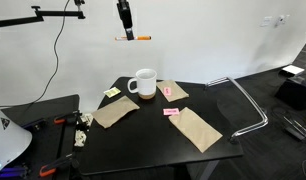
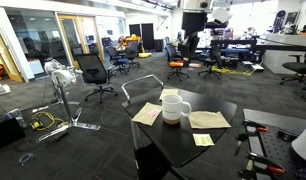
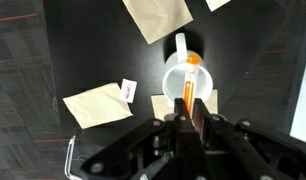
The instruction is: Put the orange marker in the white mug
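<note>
- The end effector [image 1: 126, 33] hangs high above the desk [image 1: 153, 138], its fingers pinched on the orange marker [image 1: 141, 38].
- In an exterior view the marker lies level and sticks out sideways from the fingertips, with nothing under it but air.
- In the wrist view the end effector [image 3: 188, 120] reaches in from the bottom edge. The marker [image 3: 190, 85] runs forward from between the fingers, and its bright orange tip points away from them.
- The white mug [image 1: 144, 82] stands upright on the desk, well below the end effector and almost straight under it.
- From the wrist camera the marker lines up over the mug [image 3: 175, 75], whose handle points away from the fingers.
- Below the end effector, brown paper sheets lie around the mug: one [image 1: 115, 112] beside it, one [image 1: 198, 128] farther off, and one [image 1: 175, 92] just behind it.
- A pink sticky note [image 3: 128, 90] lies to one side of the mug, at the edge of a paper sheet [image 3: 96, 104].
- In the exterior view from the office side, the end effector [image 2: 193, 22] hangs above the mug [image 2: 174, 106], and the marker can be seen in its fingers.
</note>
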### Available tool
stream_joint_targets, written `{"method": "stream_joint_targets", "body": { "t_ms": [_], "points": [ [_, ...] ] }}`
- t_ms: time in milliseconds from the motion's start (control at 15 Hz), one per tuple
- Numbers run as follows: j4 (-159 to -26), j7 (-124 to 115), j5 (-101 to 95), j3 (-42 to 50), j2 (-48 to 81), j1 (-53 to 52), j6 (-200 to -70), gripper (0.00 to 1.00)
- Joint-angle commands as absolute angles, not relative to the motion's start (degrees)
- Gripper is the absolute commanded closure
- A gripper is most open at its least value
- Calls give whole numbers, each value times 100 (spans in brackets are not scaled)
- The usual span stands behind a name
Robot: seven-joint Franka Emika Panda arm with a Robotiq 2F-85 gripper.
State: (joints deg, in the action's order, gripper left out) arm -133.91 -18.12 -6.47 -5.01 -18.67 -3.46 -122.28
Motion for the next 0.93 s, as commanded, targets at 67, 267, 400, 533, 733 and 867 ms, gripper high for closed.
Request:
{"method": "stream_joint_targets", "body": {
  "t_ms": [67,267,400,533,733,867],
  "points": [
    [-13381,-1687,-617,-489,-1902,-178,-12183,89],
    [-13381,-1679,-617,-465,-1919,-152,-12172,89],
    [-13381,-1679,-617,-467,-1919,-153,-12171,89],
    [-13381,-1679,-617,-467,-1920,-153,-12170,97],
    [-13386,-1578,-645,-449,-1876,-153,-12189,97],
    [-13406,-1480,-678,-434,-1887,-157,-12172,97]
  ]
}}
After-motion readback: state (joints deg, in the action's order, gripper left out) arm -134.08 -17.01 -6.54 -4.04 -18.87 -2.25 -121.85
